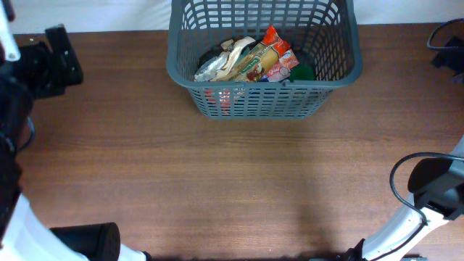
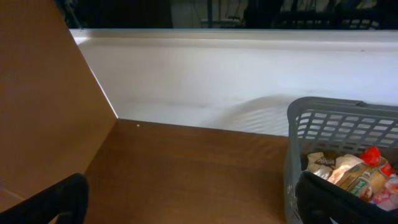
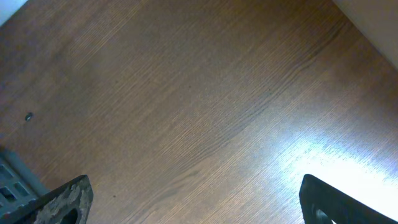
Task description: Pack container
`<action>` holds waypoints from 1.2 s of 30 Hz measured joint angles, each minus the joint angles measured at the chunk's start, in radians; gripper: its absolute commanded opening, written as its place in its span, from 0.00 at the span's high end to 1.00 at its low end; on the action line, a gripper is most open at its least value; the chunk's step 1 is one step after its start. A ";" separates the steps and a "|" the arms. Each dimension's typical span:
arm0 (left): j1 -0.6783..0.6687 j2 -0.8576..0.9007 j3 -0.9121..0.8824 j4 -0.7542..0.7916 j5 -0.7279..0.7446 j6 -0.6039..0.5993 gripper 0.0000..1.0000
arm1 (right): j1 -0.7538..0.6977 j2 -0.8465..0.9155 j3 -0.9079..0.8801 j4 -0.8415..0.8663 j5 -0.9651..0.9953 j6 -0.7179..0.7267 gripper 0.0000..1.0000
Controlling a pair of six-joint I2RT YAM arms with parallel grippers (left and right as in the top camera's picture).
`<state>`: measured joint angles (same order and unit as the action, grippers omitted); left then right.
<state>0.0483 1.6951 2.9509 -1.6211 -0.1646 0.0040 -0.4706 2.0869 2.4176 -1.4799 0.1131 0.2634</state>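
The container stood upright on the table, its mouth facing up, hard by the table's far edge and about midway along it. Its near wall ran parallel to that far edge. The overhead view cut off its far rim, so its long axis could not be settled. Crumpled grocery packets lay heaped inside, below the rim, the red-tipped one slanting toward the right rear corner.

Bare wood spread in front of the container and to both sides of it. Beyond the far edge behind the container lay a white surface.

The left arm sat well left of the container, near the table's left edge. The left gripper was spread wide, grasping nothing, with the container just past its right finger. The right arm stood well apart, right of and nearer than the container. The right gripper was likewise released, its fingers wide over bare wood.
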 measured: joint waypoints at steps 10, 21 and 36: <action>0.000 -0.050 -0.003 -0.040 0.001 0.000 0.01 | 0.000 0.000 0.000 0.000 0.000 0.000 0.01; 0.000 -0.142 -0.003 -0.063 0.001 0.000 0.01 | 0.000 0.000 0.000 0.000 0.000 0.000 0.01; 0.000 -0.137 -0.003 -0.063 0.000 0.000 0.01 | 0.000 0.000 0.000 0.000 0.000 0.000 0.01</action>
<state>0.0483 1.5578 2.9482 -1.6840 -0.1642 0.0040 -0.4706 2.0869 2.4176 -1.4799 0.1131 0.2634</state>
